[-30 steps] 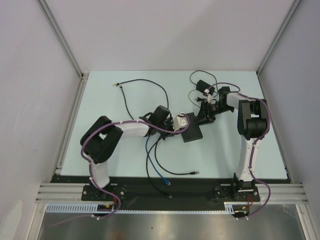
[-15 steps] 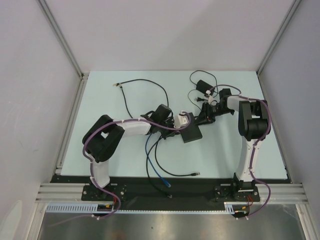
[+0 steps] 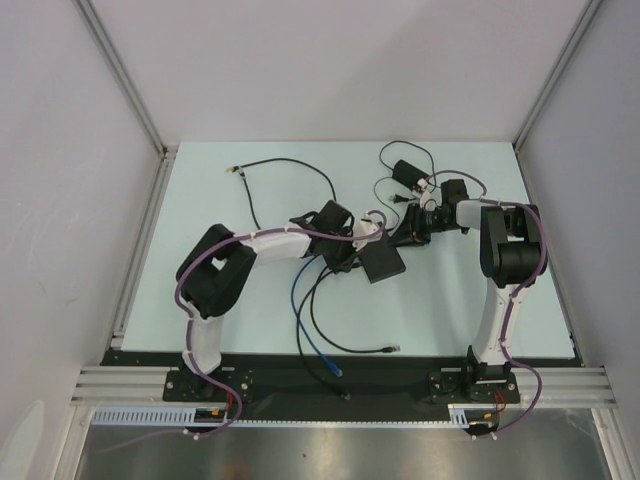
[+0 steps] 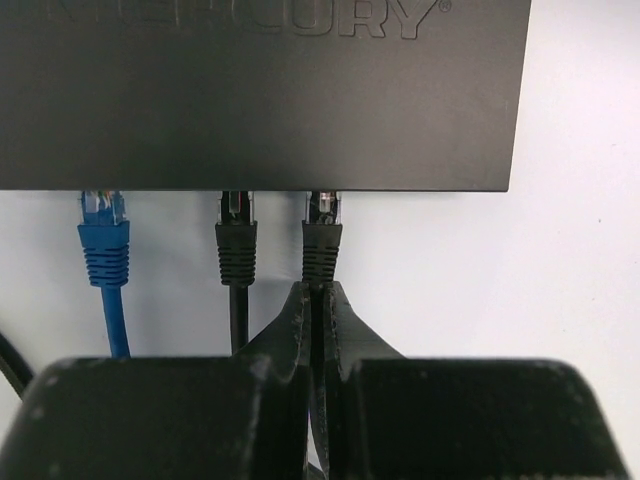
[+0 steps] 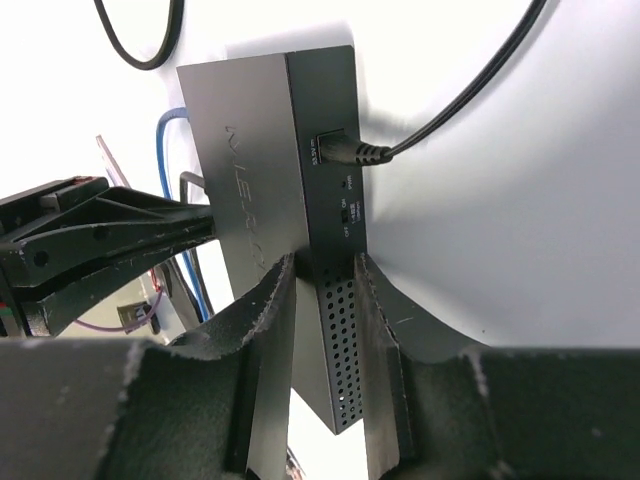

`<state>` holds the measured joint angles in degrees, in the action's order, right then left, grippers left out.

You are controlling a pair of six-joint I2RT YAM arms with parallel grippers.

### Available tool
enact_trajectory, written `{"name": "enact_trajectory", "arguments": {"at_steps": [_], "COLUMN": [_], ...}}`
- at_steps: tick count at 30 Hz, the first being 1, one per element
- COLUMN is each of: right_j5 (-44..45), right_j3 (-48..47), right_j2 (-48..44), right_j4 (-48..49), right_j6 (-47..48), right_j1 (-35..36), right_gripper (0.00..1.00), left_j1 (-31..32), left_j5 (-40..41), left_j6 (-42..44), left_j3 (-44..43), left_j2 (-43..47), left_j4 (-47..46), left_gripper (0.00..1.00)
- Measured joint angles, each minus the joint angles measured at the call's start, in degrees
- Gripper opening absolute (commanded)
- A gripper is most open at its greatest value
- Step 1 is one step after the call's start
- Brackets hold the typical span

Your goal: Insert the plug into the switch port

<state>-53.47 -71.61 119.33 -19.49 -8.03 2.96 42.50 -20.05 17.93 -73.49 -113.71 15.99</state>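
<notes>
- Black switch (image 3: 383, 262) lies flat near the middle of the pale desk (image 3: 200, 200), between the two claws.
- Its near edge holds three connectors, seen only in the left wrist view: a blue plug (image 4: 104, 235), a middle plug (image 4: 236, 240), and the plug (image 4: 322, 240) on the right, with its clear nose at the port.
- Left claw (image 4: 316, 300) is pressed together, pinching the cable (image 4: 318, 350) just behind the plug.
- Only the right wrist view shows the right claw (image 5: 320, 290) clamped across the switch's perforated end, and a power lead (image 5: 440, 110) in a side socket.
</notes>
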Motion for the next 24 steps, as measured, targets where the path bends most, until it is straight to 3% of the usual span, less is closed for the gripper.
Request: {"name": "enact_trajectory", "arguments": {"at_steps": [5,9,10,13,17,24], "right_j5": [0.33,1.16,1.09,0.0,0.17,2.19], "right_j3": [-0.31,-3.3,-3.76,-4.22,-5.35,-15.74], "right_j2": [-0.09,0.42,0.52,0.9,1.33,3.08], "right_j4": [-0.02,-6.97,-8.63,-14.45,-21.14,-30.01], "right_j6": [0.55,4.63,5.16,6.86,9.75,16.41], "right_j1": [-0.02,-0.52,-0.85,-2.93,-6.97,-12.41], "right_gripper": [0.25,0.31,0.33,0.45,0.63,0.66], "left_j1": [0.02,-0.17,-0.24,-0.74,-2.47,-13.46], "left_j5": [-0.07,-1.64,-1.95,-3.76,-6.05,-9.97], "left_j6": [1.33,5.49,6.27,9.35,11.93,10.67], "left_j3": [-2.21,-2.43,-2.27,-1.84,-1.84,-8.13], "left_j2": [-0.79,-0.87,-0.81,-0.22,1.75,3.23], "left_j4": [3.32,4.17,4.07,2.91,3.85,9.77], "left_gripper": [0.04,0.16,0.25,0.4,0.45,0.52]}}
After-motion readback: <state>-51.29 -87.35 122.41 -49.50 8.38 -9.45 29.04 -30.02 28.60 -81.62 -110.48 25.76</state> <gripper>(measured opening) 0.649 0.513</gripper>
